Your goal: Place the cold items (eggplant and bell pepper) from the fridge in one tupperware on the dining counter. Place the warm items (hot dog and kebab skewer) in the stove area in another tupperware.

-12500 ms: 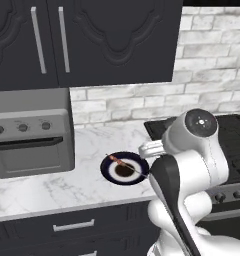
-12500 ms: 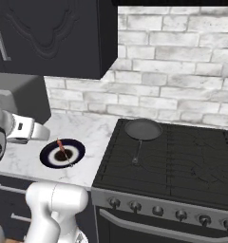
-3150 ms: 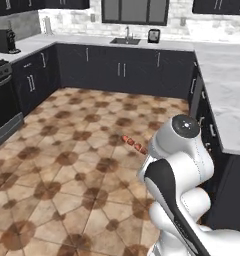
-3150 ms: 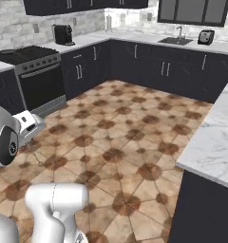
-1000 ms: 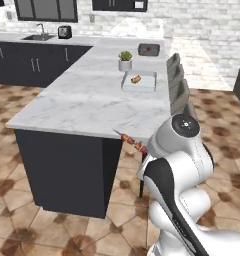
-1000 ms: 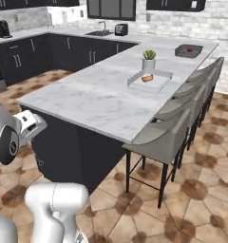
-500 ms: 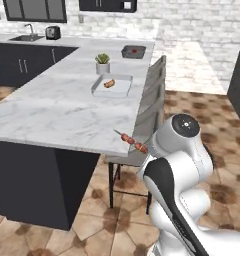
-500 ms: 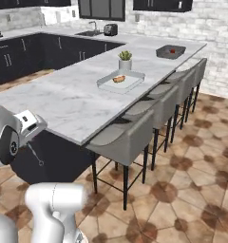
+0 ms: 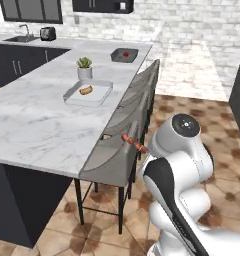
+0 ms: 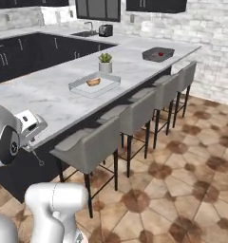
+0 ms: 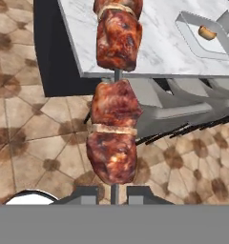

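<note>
My gripper (image 11: 114, 192) is shut on the stick of the kebab skewer (image 11: 114, 138), whose brown meat chunks rise up the middle of the hand view. The same kebab skewer (image 9: 134, 143) pokes out left of my arm, beside the stool backs. On the dining counter (image 9: 37, 125) lies a clear tupperware (image 9: 87, 94) with the hot dog (image 9: 85, 90) inside it. That tupperware (image 10: 94, 84) and hot dog (image 10: 93, 81) also sit mid-counter in the right base view. A second, dark tupperware (image 9: 124, 54) at the counter's far end holds a small red item, too small to name.
Grey bar stools (image 9: 117, 150) line the counter's near side between me and the tupperware. A potted plant (image 9: 84, 68) stands just behind the clear tupperware. Tiled floor (image 10: 182, 156) lies open to the right. A sink and a toaster (image 10: 105, 30) are on the back counter.
The base has driven, so the whole scene has shifted: the dining counter and stools are nearer and seen more from the stool side. The kebab skewer stays in my shut gripper.
</note>
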Motion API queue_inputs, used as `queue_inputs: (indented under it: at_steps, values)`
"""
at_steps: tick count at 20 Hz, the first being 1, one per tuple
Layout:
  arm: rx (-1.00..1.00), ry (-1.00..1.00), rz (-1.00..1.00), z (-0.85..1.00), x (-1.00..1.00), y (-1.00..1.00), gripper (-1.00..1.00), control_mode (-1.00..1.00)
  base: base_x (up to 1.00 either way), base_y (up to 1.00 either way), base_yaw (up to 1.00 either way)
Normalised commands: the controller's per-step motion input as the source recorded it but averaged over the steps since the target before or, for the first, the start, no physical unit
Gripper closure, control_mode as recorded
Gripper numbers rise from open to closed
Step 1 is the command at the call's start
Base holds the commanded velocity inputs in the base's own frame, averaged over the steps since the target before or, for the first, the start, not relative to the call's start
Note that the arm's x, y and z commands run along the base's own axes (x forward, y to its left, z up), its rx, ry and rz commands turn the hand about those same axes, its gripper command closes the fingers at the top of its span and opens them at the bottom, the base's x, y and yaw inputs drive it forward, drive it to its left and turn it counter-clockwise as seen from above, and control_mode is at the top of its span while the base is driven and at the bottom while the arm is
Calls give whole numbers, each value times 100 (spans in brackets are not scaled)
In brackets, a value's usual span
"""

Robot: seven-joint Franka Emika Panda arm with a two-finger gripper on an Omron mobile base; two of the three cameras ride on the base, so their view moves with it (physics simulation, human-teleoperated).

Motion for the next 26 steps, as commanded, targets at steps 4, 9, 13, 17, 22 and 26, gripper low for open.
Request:
queue_inputs:
  at_steps: [4, 9, 13, 17, 22, 26]
  values:
    - [0, 0, 0, 0, 0, 0, 100, 100, 51, -89, 30]
    - [0, 0, 0, 0, 0, 0, 100, 100, 53, -73, 39]
    - [0, 0, 0, 0, 0, 0, 100, 100, 58, -60, 46]
    - [0, 0, 0, 0, 0, 0, 100, 100, 61, -71, 40]
    - [0, 0, 0, 0, 0, 0, 100, 100, 65, -86, 31]
    - [0, 0, 0, 0, 0, 0, 100, 100, 63, -81, 34]
